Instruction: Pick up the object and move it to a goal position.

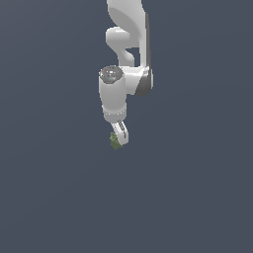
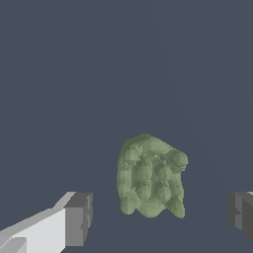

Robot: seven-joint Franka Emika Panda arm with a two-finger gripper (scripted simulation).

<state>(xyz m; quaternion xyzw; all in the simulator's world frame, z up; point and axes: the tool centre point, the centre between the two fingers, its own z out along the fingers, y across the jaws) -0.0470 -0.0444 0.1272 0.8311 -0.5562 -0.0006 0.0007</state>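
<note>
- We are seeing the white arm (image 1: 123,74) reaching down, with the claw (image 1: 119,134) pointing at the plain dark grey floor (image 1: 197,197).
- We are seeing the claw spread wide in the wrist view, its grey pads (image 2: 78,219) standing apart and gripping nothing.
- We are finding the lumpy olive-green object (image 2: 150,177) lying between the pads, touching neither.
- We are catching the object (image 1: 115,142) peeking out at the claw's tip in the exterior view.

The exterior view looks from a distance onto the white arm (image 1: 126,74) against a plain dark surface (image 1: 49,197). The wrist view looks out close between the pincer (image 2: 158,217) tips. Both views share the green object (image 1: 115,142) (image 2: 150,177).
</note>
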